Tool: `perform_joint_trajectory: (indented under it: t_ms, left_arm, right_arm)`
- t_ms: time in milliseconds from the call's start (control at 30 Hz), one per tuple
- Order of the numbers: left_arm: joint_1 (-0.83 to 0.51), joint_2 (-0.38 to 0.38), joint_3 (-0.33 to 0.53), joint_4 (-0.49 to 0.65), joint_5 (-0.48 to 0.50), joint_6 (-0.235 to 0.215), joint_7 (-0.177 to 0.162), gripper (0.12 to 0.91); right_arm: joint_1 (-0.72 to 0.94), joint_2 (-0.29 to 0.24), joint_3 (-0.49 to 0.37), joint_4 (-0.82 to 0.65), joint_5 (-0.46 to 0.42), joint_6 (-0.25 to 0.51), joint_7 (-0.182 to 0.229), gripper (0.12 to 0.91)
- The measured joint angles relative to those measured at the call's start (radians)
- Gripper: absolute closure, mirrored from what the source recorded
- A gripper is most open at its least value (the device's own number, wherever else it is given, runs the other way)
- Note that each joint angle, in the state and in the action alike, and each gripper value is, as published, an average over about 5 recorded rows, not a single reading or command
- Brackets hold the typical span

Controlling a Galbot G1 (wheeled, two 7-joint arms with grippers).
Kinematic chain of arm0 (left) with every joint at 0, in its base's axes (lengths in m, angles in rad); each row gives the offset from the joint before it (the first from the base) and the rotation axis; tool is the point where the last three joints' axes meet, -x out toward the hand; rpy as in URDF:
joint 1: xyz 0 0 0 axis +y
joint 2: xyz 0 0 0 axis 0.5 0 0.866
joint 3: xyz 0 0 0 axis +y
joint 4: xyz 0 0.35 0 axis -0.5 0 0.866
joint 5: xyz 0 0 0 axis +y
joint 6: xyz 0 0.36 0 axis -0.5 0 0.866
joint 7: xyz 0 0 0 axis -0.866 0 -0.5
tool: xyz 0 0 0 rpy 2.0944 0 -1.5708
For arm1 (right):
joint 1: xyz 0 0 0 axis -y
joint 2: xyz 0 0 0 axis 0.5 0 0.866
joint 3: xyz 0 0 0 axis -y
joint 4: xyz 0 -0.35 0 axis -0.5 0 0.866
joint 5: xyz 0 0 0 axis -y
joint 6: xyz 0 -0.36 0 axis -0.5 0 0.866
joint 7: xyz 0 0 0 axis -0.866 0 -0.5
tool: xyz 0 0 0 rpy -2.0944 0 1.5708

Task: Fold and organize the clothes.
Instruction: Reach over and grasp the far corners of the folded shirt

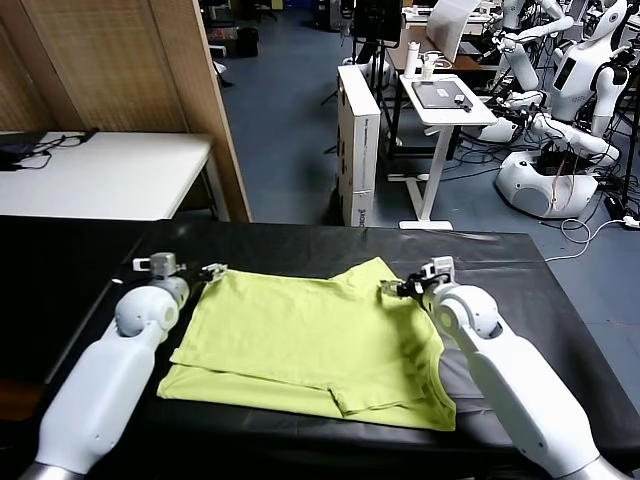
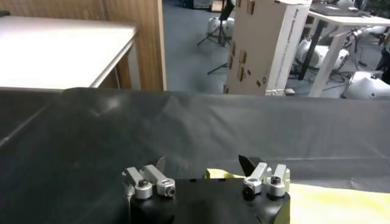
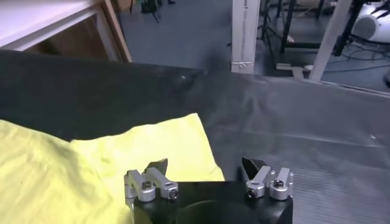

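The clothes are one lime yellow-green T-shirt, lying flat on the black table with one layer folded over another. My left gripper is open at the shirt's far left corner, its jaws spread wide. In the left wrist view, the left gripper has a strip of the shirt just below its fingertips. My right gripper is open at the shirt's far right corner. In the right wrist view, the right gripper hovers over the edge of the shirt, with nothing pinched between its fingers.
Bare black table stretches beyond the shirt on every side. Past the table's far edge stand a white table, a wooden partition, a tall cardboard box, a white stand desk and other robots.
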Motion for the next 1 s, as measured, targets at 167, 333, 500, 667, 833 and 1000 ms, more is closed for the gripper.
perform_joint_trajectory:
  t_ms: [167, 333, 500, 667, 833, 1000]
  left_arm:
    - [-0.004, -0.007, 0.009, 0.013, 0.000, -0.001, 0.012, 0.147]
    - [-0.013, -0.011, 0.017, 0.020, -0.001, -0.002, 0.017, 0.178]
    - [-0.013, -0.012, 0.020, 0.024, 0.001, -0.004, 0.020, 0.359]
    - [-0.004, -0.012, 0.020, 0.023, 0.016, -0.011, 0.041, 0.641]
    - [-0.001, -0.010, 0.020, 0.021, 0.024, -0.018, 0.046, 0.796]
    - [0.003, -0.007, 0.018, 0.010, 0.024, -0.030, 0.048, 0.827]
  right_arm:
    - [-0.004, 0.002, 0.002, -0.006, -0.004, 0.000, -0.004, 0.154]
    - [-0.008, 0.002, 0.003, -0.006, -0.005, 0.000, -0.008, 0.305]
    - [-0.017, 0.001, 0.003, -0.004, -0.007, 0.001, -0.010, 0.502]
    - [-0.024, 0.001, 0.005, -0.001, -0.010, 0.001, -0.012, 0.713]
    - [-0.026, 0.005, 0.011, 0.001, -0.011, 0.001, -0.011, 0.873]
    - [-0.037, 0.005, 0.025, 0.017, -0.007, 0.000, -0.012, 0.885]
